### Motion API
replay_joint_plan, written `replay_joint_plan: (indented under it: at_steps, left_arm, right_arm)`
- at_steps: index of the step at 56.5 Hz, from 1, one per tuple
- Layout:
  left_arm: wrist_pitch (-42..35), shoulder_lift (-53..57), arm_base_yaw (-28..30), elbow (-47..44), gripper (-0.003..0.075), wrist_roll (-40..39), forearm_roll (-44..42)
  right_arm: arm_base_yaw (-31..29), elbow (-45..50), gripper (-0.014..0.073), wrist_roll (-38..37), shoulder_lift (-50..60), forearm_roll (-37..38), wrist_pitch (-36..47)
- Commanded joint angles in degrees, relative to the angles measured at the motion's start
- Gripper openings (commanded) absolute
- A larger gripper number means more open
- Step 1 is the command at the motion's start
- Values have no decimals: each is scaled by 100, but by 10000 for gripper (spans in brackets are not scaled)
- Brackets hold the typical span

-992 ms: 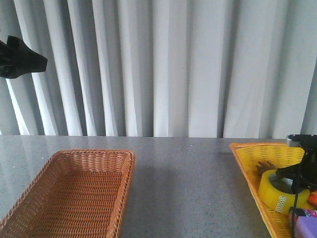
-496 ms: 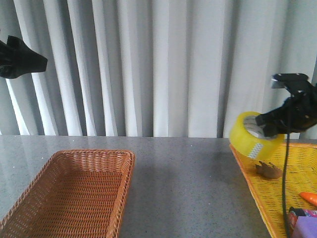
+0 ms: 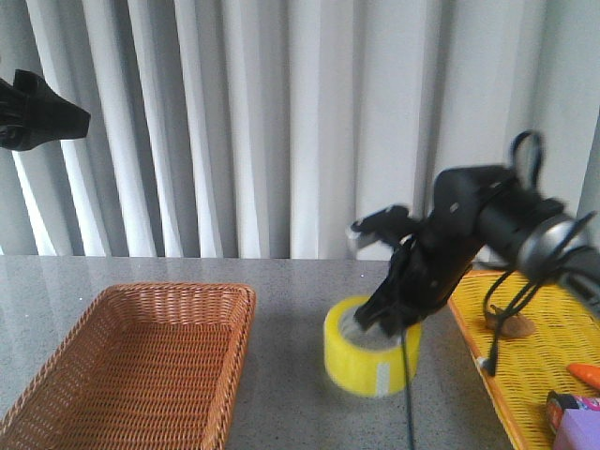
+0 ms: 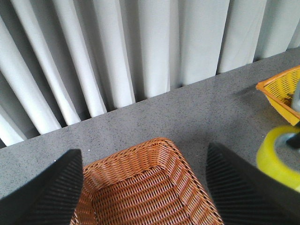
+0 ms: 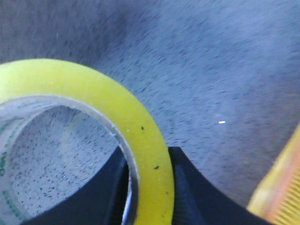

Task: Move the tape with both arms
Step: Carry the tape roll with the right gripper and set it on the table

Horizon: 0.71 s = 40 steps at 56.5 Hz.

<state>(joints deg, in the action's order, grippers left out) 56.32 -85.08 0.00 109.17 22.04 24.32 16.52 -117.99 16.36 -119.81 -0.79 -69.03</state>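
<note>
Yellow tape (image 3: pixel 372 358): now held above grey surface (image 3: pixel 291 347), out of yellow basket (image 3: pixel 525 366); right hand (image 3: pixel 382 319) clamps its wall. Left hand (image 4: pixel 145 197) open, waiting above wicker basket (image 3: pixel 141 366). Handover pending.

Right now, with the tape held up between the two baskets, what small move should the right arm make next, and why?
Probably lower the tape to the table, then open the right gripper and lift clear. The tape appears to hang above the grey table between the brown basket and the yellow basket, its wall pinched between the gripper's fingers. The left gripper is open, above the brown basket.
</note>
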Motion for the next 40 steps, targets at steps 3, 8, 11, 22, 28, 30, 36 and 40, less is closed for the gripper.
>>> replay_joint_plan:
  at_steps: [3,8,11,22,28,30,36,40]
  left_arm:
    - [-295,226,0,168,522,-40,145]
    - [-288,226,0,168,522,-40,145]
    - [-274,226,0,168,522,-40,145]
    - [-244,226,0,168,522,-40,145]
    - [-237,226,-4,168,522,-40,145]
    - [-215,226,-4,168,522,-40,145]
    - [-168,226,-10,168,522,-40,151]
    - [-162,226,-10,168,522,-40,151]
  right_arm:
    - [72,58,20,-203,53,181,397]
    - [72,120,50,-401,-105,181,551]
    - [72,120,78,-419,-175,159,597]
    - [72,120,288,-567,-239,153,694]
    - [59,87,414,-752,-220,177,699]
    - [52,86,445,-772,-187,191,727]
    - [45,81,510,-897,99,218,1003]
    - [40,81,508,-928,405,259,1238]
